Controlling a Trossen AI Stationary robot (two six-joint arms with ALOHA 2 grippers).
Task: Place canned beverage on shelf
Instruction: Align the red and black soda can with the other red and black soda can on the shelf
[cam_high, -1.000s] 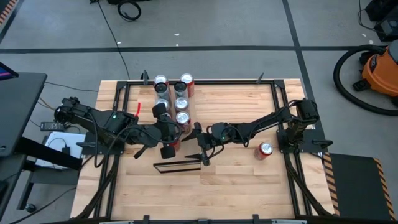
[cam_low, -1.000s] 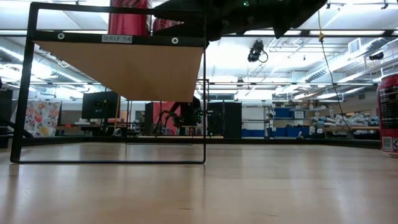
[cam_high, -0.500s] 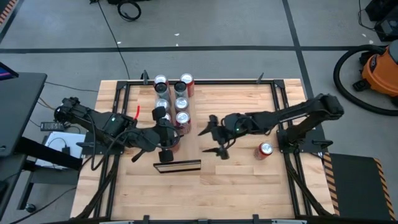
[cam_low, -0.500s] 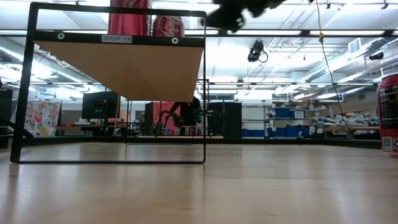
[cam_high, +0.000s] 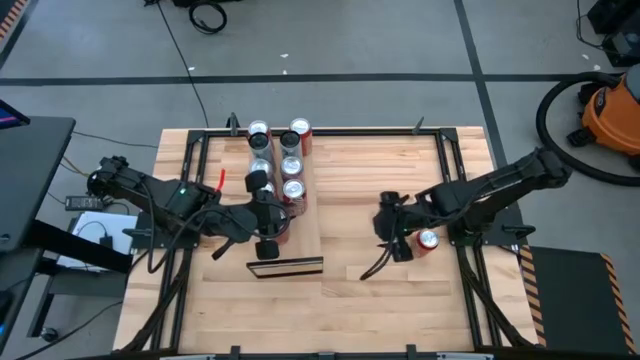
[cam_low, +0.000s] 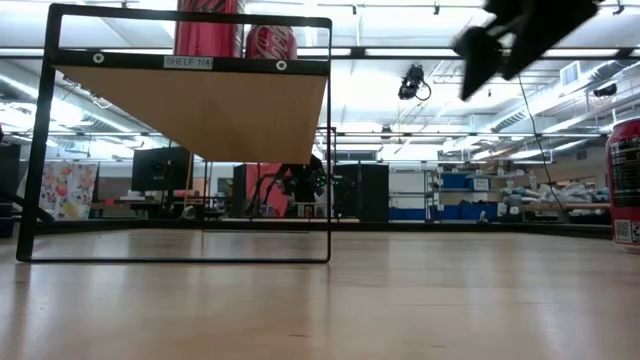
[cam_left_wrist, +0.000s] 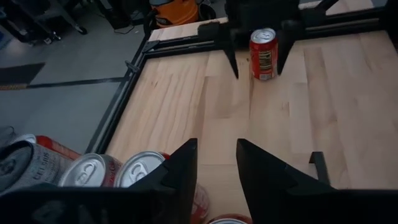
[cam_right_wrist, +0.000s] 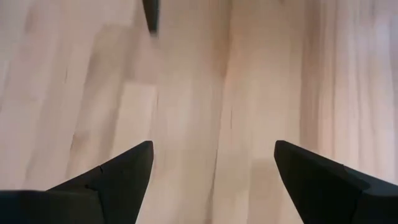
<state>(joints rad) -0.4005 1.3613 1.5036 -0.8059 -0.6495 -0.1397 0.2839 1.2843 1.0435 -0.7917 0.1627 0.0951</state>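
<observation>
The shelf (cam_low: 200, 105) is a pale wood slab in a black frame; from above it runs from the far edge toward the near side (cam_high: 305, 230). Several cans (cam_high: 291, 165) stand on it, two of them showing in the low view (cam_low: 270, 40). One red can (cam_high: 428, 240) stands upright on the tabletop at the right and also shows in the left wrist view (cam_left_wrist: 263, 53). My right gripper (cam_high: 392, 228) hovers open just left of that can, touching nothing. My left gripper (cam_high: 278, 215) is only partly open over the cans at the shelf's near end (cam_left_wrist: 214, 155).
Black frame rails (cam_high: 455, 180) run along the table's edges. The tabletop between the shelf and the red can (cam_high: 350, 190) is bare wood. An orange vacuum (cam_high: 610, 110) and cables lie on the floor beyond the table.
My right gripper has moved from beside the shelf's near end toward the table's right edge, ending next to the red can on the tabletop. The cans on the shelf have stayed in place.
</observation>
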